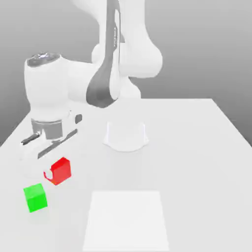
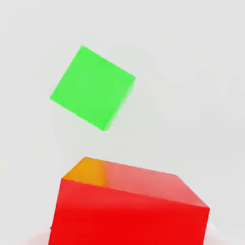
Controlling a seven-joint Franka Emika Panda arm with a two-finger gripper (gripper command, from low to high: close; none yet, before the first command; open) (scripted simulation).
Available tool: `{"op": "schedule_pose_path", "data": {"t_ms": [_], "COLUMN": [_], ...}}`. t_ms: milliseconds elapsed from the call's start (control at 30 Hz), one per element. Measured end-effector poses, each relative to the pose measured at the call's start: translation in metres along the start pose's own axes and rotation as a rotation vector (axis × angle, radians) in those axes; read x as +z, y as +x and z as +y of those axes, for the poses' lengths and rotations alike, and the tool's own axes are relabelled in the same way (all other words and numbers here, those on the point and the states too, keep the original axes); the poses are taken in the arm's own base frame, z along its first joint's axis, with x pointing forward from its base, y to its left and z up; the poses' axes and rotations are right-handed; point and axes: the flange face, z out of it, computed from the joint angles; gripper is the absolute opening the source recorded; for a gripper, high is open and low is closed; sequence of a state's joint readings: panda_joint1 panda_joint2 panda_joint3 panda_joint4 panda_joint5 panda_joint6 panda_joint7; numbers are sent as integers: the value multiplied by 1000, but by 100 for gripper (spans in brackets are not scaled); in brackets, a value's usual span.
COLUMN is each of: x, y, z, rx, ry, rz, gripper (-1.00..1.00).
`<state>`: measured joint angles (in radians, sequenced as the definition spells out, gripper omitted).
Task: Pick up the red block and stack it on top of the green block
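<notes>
Jaws clamped on the red block [image 1: 60,170] is how the exterior view reads: the cube hangs tilted just under the gripper [image 1: 54,167], with a pale shadow on the counter [image 1: 197,147] beneath it, so it looks lifted clear. This sits at the left of the frame, below the white wrist of the arm [image 1: 47,93]. The green block [image 1: 35,197] rests on the counter in the lower left, just beside and below the red one in the picture; their edges are near but apart. A flat white square [image 1: 127,220] lies at lower centre and a low white base [image 1: 126,135] stands at mid-frame.

From the hand view, the red block [image 2: 129,210] fills the lower part of the frame, close to the lens, one upper corner tinted orange. The green block [image 2: 92,87] sits in the upper left, turned diamond-wise against the red cube's edges, with bare counter [image 2: 201,72] between them.

My judgement is that the step in hand is the carry to a spot above the green block. To do it well, bring the red cube directly over the green one while keeping it high enough to pass the green top face, and roll the wrist until the two cubes' edges run parallel. Then lower straight down and part the jaws only once the red cube rests flat; releasing off-centre or skewed risks it sliding off.
</notes>
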<state>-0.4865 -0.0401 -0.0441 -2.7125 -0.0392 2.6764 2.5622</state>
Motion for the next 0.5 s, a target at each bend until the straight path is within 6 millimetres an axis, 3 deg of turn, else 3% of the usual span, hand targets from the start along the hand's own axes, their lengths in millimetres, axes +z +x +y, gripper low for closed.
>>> {"op": "schedule_pose_path", "data": {"t_ms": [200,367,400,500], "x": [0,52,58,58], "y": [20,15,16,16], "z": [-55,-53,-52,-52], "rx": [396,414,414,414], "ry": [-14,-15,-16,-16], "rz": [-3,-4,-4,-4], "gripper": [-100,-100,100,100]}}
